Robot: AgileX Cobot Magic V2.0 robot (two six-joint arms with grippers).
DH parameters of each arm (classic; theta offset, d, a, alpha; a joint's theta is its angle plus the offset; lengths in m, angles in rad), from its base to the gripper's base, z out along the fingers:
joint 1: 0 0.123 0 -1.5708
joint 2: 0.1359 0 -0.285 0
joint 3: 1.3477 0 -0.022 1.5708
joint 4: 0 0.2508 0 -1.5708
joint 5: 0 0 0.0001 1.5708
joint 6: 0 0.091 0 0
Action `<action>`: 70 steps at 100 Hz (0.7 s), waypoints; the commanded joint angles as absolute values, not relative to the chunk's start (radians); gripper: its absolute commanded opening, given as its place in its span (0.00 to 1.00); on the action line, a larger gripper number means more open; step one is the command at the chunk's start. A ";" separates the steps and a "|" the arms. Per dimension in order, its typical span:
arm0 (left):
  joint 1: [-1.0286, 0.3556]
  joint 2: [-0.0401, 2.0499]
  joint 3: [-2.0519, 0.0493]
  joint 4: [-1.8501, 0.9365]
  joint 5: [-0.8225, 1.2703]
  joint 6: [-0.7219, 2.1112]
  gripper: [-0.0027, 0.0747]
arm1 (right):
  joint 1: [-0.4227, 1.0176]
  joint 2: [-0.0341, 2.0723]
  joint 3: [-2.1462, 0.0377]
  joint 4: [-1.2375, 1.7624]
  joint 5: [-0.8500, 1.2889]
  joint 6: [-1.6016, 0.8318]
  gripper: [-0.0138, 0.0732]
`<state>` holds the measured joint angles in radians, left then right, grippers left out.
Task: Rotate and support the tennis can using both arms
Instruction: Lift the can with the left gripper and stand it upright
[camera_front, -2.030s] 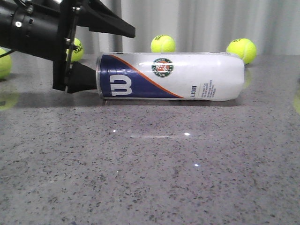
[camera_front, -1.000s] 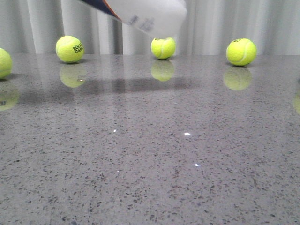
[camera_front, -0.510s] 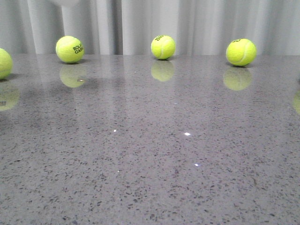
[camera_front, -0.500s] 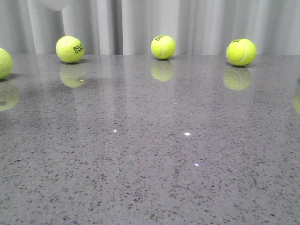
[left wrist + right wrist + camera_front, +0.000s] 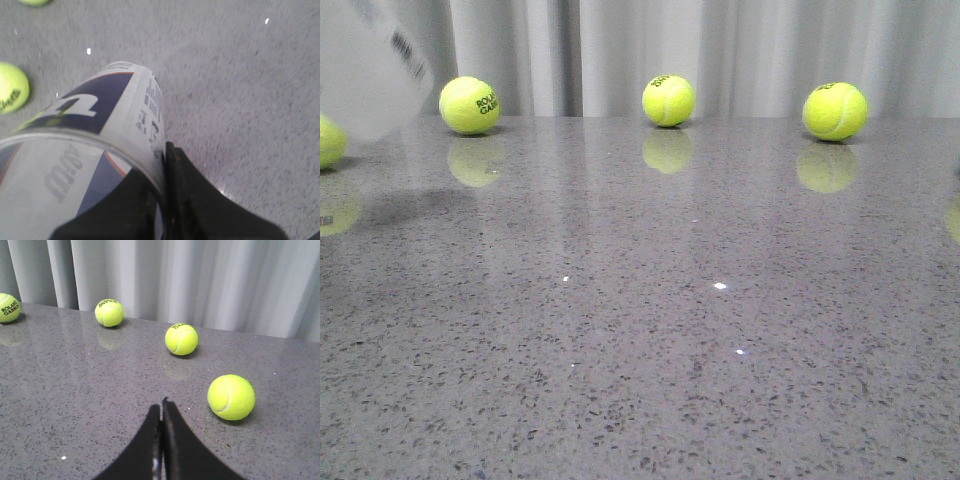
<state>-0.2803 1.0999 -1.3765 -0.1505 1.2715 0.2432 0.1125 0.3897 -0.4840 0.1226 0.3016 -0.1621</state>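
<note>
Tennis can [image 5: 100, 125] tilted, far end toward table [image 5: 240, 75], clamped by left tool [image 5: 162, 200], right tool [image 5: 161, 410] pressed closed, empty

The tennis can [image 5: 365, 65] is blurred and cut off at the front view's upper left corner. One tennis ball [image 5: 328, 140] is partly hidden behind it. The left end effector [image 5: 165, 200] is out of the front view.

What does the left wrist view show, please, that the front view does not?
Only the left wrist view shows the left gripper shut on the can, with its navy panel and white W logo. Only the front view shows the curtain and three balls in a row along the back, middle one. Both show the can, tennis balls and the grey table.
</note>
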 commanded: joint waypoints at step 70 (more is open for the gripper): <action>-0.292 1.136 -1.348 -0.163 1.274 0.218 0.08 | 0.107 0.395 -0.510 0.127 0.221 -0.161 0.08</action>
